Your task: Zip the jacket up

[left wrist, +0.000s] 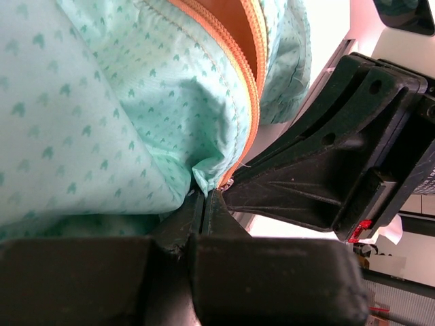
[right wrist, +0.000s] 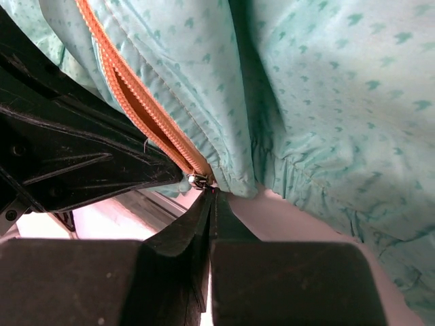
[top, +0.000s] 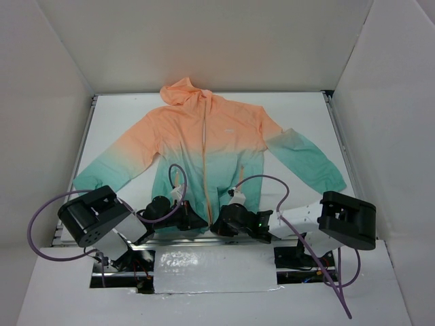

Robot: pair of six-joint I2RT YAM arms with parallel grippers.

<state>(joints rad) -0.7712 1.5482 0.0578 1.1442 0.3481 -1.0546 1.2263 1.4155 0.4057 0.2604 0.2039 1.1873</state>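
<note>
The jacket [top: 204, 136] lies flat on the white table, hood at the far side, teal hem toward the arms. Its front zipper [top: 205, 183] runs down the middle; the orange teeth [left wrist: 251, 102] stand parted near the hem. My left gripper [top: 200, 221] is shut on the teal hem corner [left wrist: 207, 178] just left of the zipper's bottom end. My right gripper [top: 216, 225] is shut at the zipper's bottom end, its tips against the small metal slider [right wrist: 198, 180] and pinching the pull there. The two grippers touch or nearly touch; the right gripper's body [left wrist: 326, 156] fills the left wrist view's right side.
White walls enclose the table on three sides. Metal rails [top: 81, 142] run along the table's left and right edges. Purple cables [top: 272, 180] loop over the jacket's hem. A foil-taped patch [top: 214, 268] lies between the arm bases.
</note>
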